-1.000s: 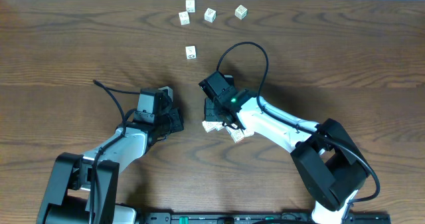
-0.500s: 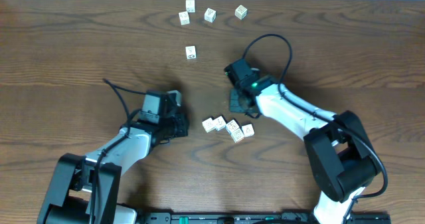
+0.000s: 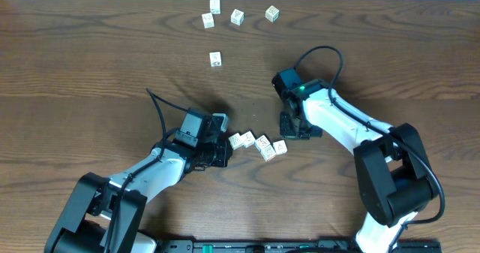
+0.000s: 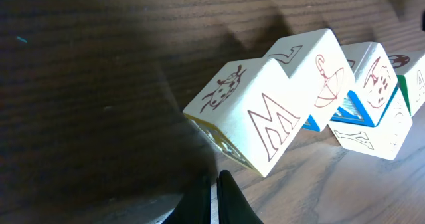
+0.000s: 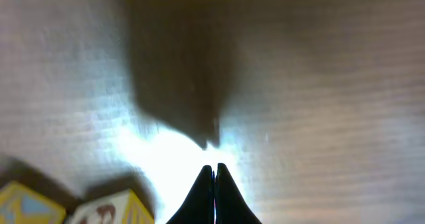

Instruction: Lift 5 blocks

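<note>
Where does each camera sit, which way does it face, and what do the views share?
Overhead: above the table, looking straight down at the block row; both arms show, left gripper and right gripper.
Left wrist: low over the wood, facing the block row close up; its shut fingers show at the bottom.
Right wrist: close to the table, facing mostly bare wood; its shut fingertips show at the bottom.
Shared: all three see part of the block row.

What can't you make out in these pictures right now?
- Overhead: the prints on the far blocks are too small to read.
- Left wrist: the row of blocks runs off the right edge, and near cubes hide far ones.
- Right wrist: the two blocks at the bottom edge are blurred and cut off.
</note>
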